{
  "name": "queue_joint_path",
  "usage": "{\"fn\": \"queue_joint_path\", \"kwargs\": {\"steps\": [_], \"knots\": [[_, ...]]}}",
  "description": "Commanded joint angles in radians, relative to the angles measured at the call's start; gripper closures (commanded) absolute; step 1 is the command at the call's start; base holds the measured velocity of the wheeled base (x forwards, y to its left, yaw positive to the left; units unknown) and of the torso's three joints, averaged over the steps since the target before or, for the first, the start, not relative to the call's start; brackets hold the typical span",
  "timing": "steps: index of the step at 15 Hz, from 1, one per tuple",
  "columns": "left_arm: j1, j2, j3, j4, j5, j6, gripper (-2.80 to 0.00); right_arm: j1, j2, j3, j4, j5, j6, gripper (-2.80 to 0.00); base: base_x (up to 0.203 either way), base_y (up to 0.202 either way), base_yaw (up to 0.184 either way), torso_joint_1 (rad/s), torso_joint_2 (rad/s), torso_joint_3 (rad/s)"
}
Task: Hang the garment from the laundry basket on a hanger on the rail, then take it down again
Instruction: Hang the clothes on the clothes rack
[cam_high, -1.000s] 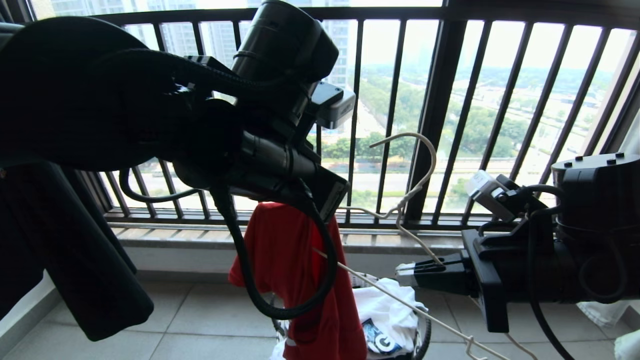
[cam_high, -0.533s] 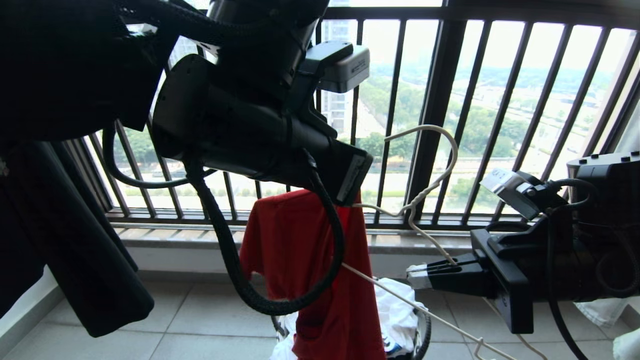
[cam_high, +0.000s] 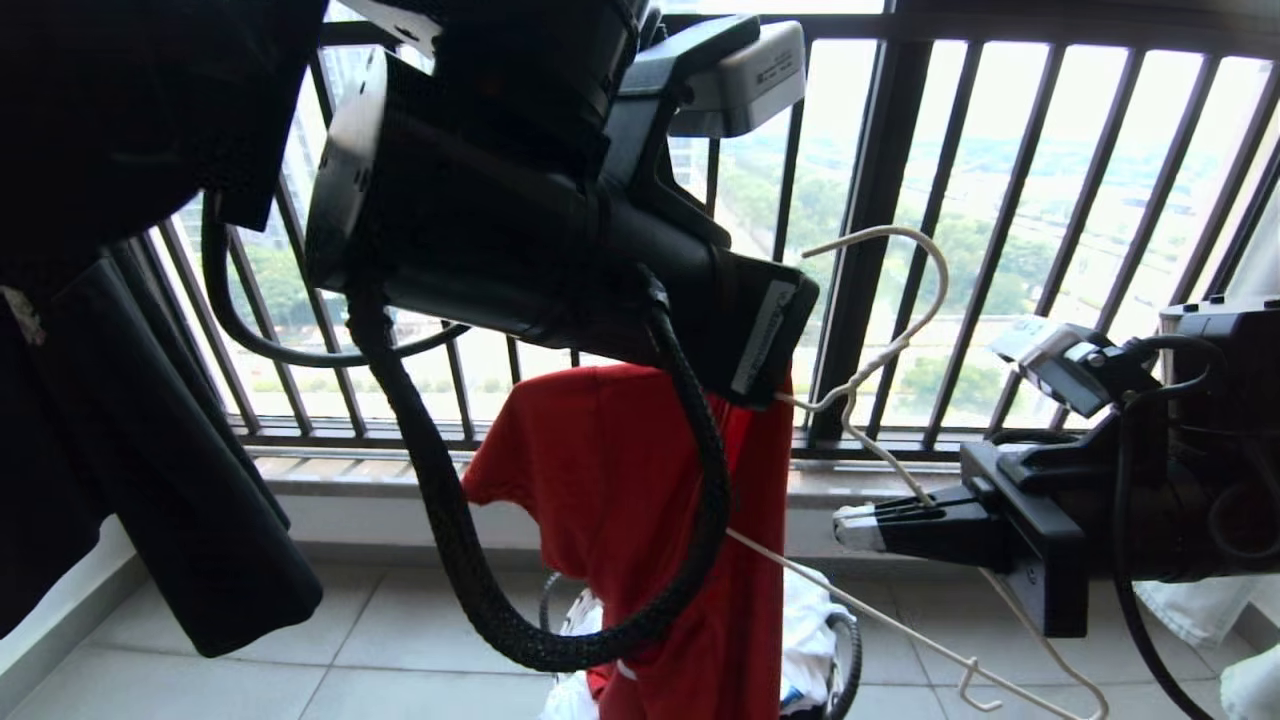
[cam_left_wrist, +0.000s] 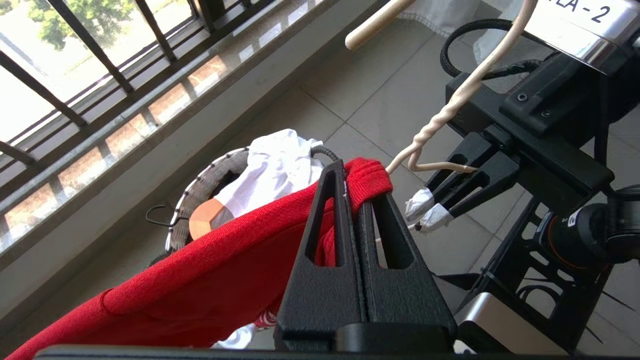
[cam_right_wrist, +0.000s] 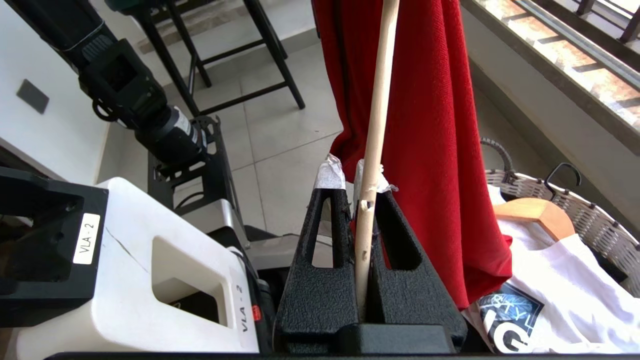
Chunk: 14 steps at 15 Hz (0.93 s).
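Note:
The red garment (cam_high: 620, 470) hangs above the laundry basket (cam_high: 848, 645), its lower end hanging clear of it. My left gripper (cam_left_wrist: 350, 172) is shut on a bunched edge of the garment (cam_left_wrist: 200, 280). Just to its right, my right gripper (cam_high: 848, 525) is shut on one arm of the off-white wire hanger (cam_left_wrist: 437, 125), whose hook points up in front of the railing. The right wrist view shows the hanger (cam_right_wrist: 375, 125) clamped between the taped fingertips (cam_right_wrist: 330, 172), with the garment (cam_right_wrist: 435, 125) hanging right behind it. The rail is out of view.
The basket (cam_right_wrist: 575, 205) also holds a white shirt (cam_right_wrist: 550, 290) with a dark print and a wooden hanger (cam_right_wrist: 535, 212). A black railing (cam_high: 880, 200) and a low ledge close off the far side. A dark garment (cam_high: 150, 500) hangs at the left. A black stool (cam_right_wrist: 240, 50) stands behind.
My left arm has risen and swung right, lifting the garment higher out of the basket and closer to the hanger. The right gripper has shifted slightly right with the hanger.

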Motion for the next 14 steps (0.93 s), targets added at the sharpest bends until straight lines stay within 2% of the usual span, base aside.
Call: {"fn": "queue_joint_path", "kwargs": {"steps": [1, 5, 8, 14], "knots": [[-0.015, 0.017, -0.023, 0.003, -0.018, -0.01, 0.0, -0.021, 0.005, -0.001, -0.007, 0.011, -0.001, 0.0, 0.0, 0.0, 0.0, 0.0, 0.0, 0.0], [-0.055, 0.038, -0.057, 0.004, -0.018, -0.027, 0.0, -0.029, 0.013, -0.004, -0.009, 0.02, -0.001, 0.0, 0.0, 0.0, 0.0, 0.0, 0.0, 0.0], [-0.1, 0.023, -0.039, 0.005, -0.012, -0.081, 0.0, -0.03, 0.014, -0.003, -0.009, 0.023, -0.001, 0.0, 0.0, 0.0, 0.0, 0.0, 0.0, 0.0], [-0.12, 0.036, -0.054, -0.012, -0.005, -0.078, 0.0, -0.03, 0.017, -0.004, -0.009, 0.028, -0.001, 0.0, 0.0, 0.0, 0.0, 0.0, 0.0, 0.0]]}}
